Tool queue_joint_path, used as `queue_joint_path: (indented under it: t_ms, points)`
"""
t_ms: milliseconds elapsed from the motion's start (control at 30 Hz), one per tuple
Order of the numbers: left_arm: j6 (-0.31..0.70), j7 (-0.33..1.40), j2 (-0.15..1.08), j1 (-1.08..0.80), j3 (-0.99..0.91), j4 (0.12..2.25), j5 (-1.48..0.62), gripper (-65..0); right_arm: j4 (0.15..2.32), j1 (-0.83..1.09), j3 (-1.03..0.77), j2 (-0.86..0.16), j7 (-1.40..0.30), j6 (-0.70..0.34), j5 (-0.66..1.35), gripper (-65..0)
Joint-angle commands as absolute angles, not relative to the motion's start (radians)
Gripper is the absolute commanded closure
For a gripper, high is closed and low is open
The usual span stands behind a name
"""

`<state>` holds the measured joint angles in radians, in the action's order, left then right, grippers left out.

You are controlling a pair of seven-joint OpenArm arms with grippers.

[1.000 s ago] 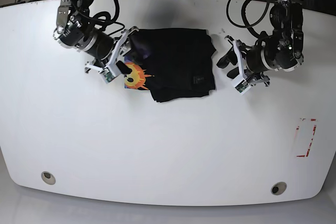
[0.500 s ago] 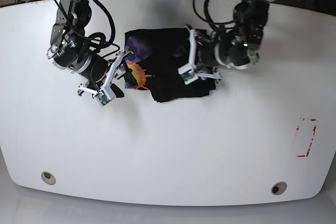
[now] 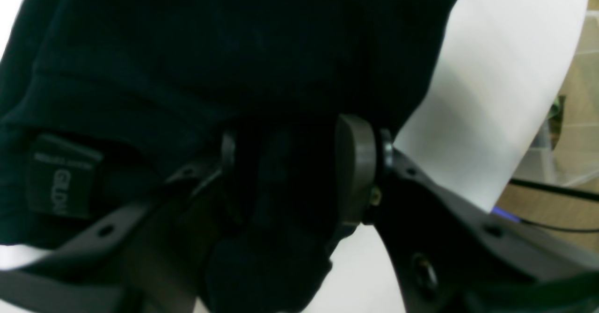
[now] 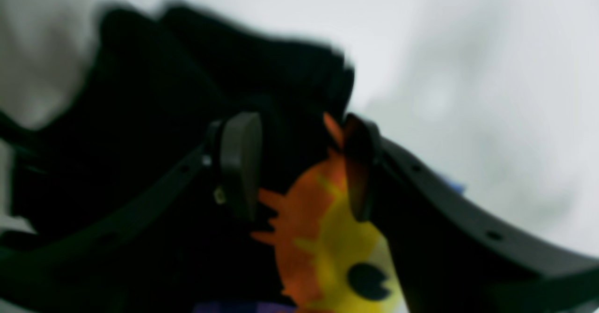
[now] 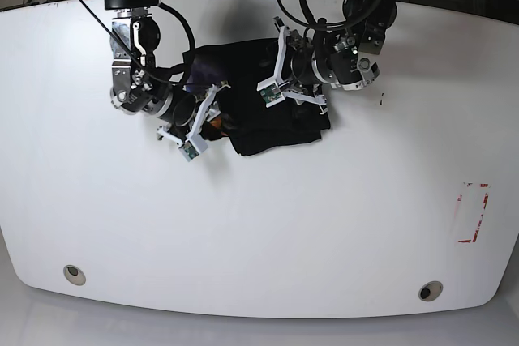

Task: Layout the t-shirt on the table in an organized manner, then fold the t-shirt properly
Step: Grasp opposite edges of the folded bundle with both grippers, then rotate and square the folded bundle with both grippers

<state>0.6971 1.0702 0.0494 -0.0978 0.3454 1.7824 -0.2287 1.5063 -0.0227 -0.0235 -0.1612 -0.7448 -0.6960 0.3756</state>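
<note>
The black t-shirt (image 5: 276, 127) lies bunched in a rough rectangle on the far middle of the white table (image 5: 259, 241). My left gripper (image 5: 268, 79) comes in from the right, over the shirt's upper part. In the left wrist view the left gripper (image 3: 292, 172) is open, with dark t-shirt (image 3: 210, 46) fabric filling the gap and the neck label (image 3: 63, 177) to its left. My right gripper (image 5: 215, 123) is at the shirt's left edge. In the right wrist view the right gripper (image 4: 299, 163) is also open, straddling the fabric at the orange-yellow sun print (image 4: 327, 238).
A red-outlined rectangle mark (image 5: 473, 212) sits near the table's right edge. Two grey grommet holes (image 5: 75, 274) (image 5: 430, 290) lie near the front edge. Cables hang beyond the far edge behind both arms.
The left arm swung in from the shirt's right side onto it. The right arm dipped toward the front, then came back onto the left edge, covering most of the sun print.
</note>
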Motion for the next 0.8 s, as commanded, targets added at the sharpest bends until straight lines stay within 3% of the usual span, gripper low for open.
queue_joint_path:
  t_ms: [0, 433, 767]
  points:
    - [0.698, 1.056, 0.064, -0.090, 0.344, 1.802, -0.237, -25.1, 1.474, -0.035, -0.022, -0.170, -0.676, -0.698, 0.374, -27.0]
    - [0.698, 1.056, 0.150, -0.076, 0.341, 1.817, -0.237, -25.1, 1.385, 0.035, -0.062, -0.196, -0.575, -0.698, 0.354, -27.0]
    - [0.698, 1.056, 0.160, 0.076, 0.346, 1.698, -0.236, -25.1, 1.521, 0.153, -0.137, -0.194, -0.578, -0.698, 0.355, -27.0]
